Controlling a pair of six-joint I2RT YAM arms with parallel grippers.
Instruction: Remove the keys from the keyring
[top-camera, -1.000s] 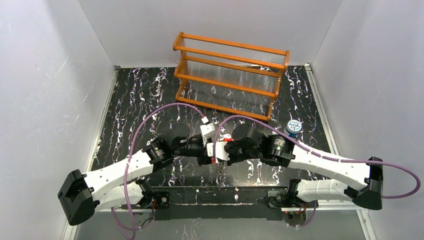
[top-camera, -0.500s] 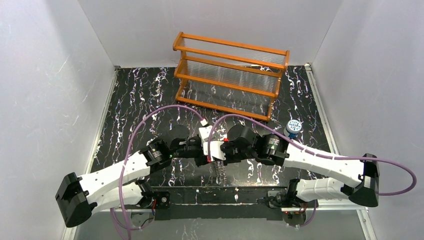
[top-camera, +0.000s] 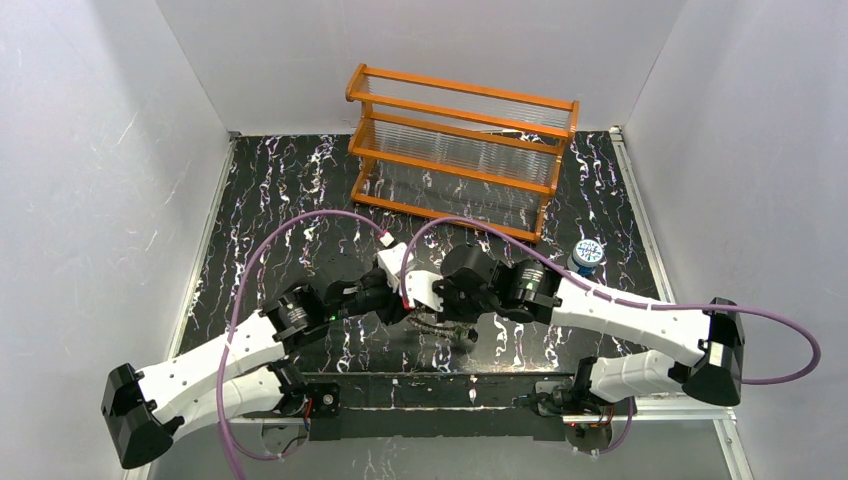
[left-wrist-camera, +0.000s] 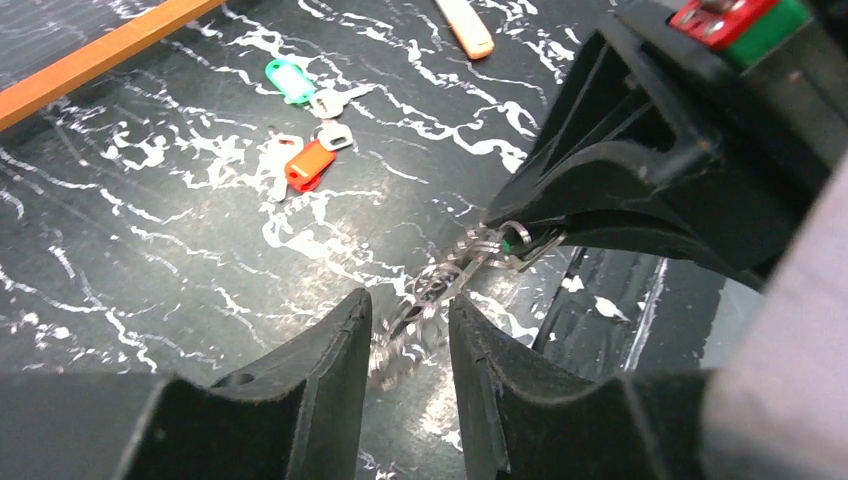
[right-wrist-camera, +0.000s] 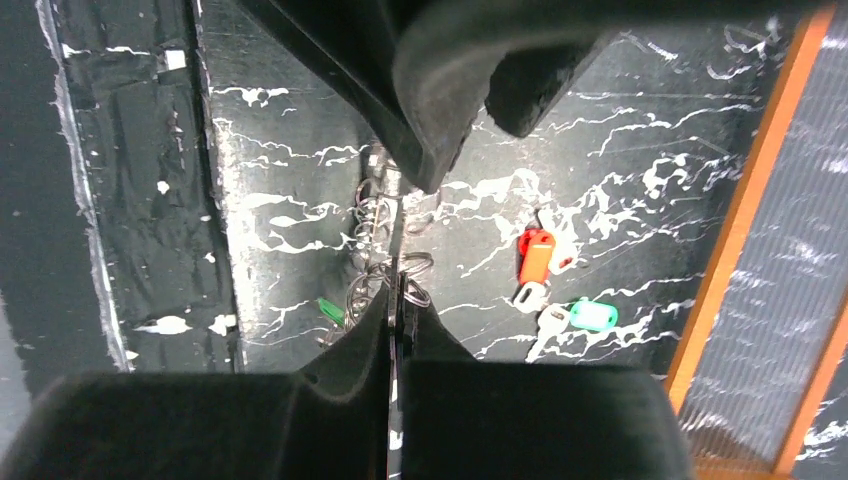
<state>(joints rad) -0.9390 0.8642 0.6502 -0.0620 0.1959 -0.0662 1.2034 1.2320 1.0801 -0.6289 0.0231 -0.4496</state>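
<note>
**Desk:** Silver, that tangle between your two arms?

**Operator:** Silver, yes. That's the keyring, a string of thin wire loops. It hangs above the black marbled table, around the middle and toward the near edge.

**Desk:** Who has it?

**Operator:** My right gripper. Its fingers are pressed together with only a slit between them, and the upper loops are pinched at their tips. A small green piece sits beside the loops; I can't tell what it is.

**Desk:** And the left?

**Operator:** My left gripper has its jaws parted, one on each side of the lower end of the loops. Whether the pads touch the wire, I can't tell.

**Desk:** Keys?

**Operator:** Two lie flat on the table, well apart from the ring, over toward the wooden rack. They are a green key and a red key, near each other, with silvery blades showing. An orange-capped tube lies farther off. A blue-white lid stands by my right forearm.
</note>
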